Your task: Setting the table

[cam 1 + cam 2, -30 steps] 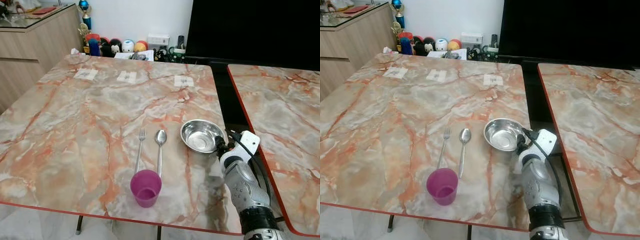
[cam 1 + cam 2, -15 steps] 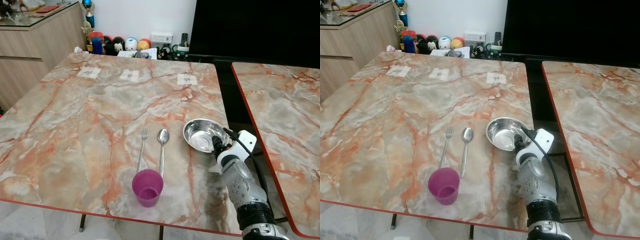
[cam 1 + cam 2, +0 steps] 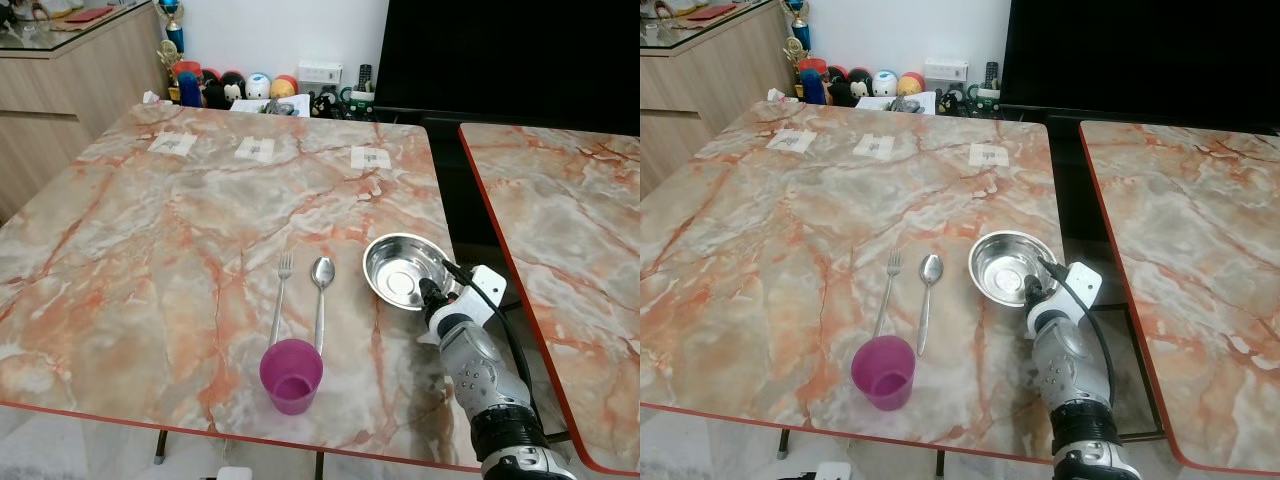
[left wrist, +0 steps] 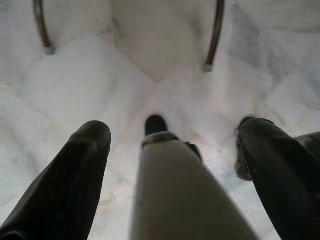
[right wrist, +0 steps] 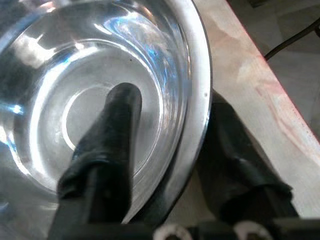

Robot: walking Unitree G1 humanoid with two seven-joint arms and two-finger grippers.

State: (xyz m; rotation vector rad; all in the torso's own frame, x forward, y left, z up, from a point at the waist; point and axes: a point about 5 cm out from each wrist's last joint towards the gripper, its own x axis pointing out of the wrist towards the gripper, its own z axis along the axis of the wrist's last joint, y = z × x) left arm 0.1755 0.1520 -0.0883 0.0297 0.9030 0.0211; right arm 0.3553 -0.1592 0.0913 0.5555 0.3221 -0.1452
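Observation:
A steel bowl [image 3: 402, 270] sits near the right edge of the marble table [image 3: 150, 250]. My right gripper [image 3: 432, 293] is at the bowl's near rim. In the right wrist view one finger [image 5: 117, 125] lies inside the bowl [image 5: 65, 65] and the other finger [image 5: 235, 150] is outside, below the rim, so the gripper is open around the rim. A fork [image 3: 281, 297] and a spoon [image 3: 320, 290] lie side by side left of the bowl. A purple cup [image 3: 291, 375] stands upright in front of them. My left gripper [image 4: 175, 129] hangs open above the floor.
A second marble table [image 3: 570, 230] stands to the right, across a narrow gap [image 3: 452, 200]. Three paper labels [image 3: 255, 150] lie at the far side of the table. A wooden cabinet [image 3: 60, 70] is at the far left, and toys [image 3: 230, 90] line the wall.
The view has swayed a little. My right gripper stays at the bowl's rim, and the bowl, fork, spoon and cup lie as before.

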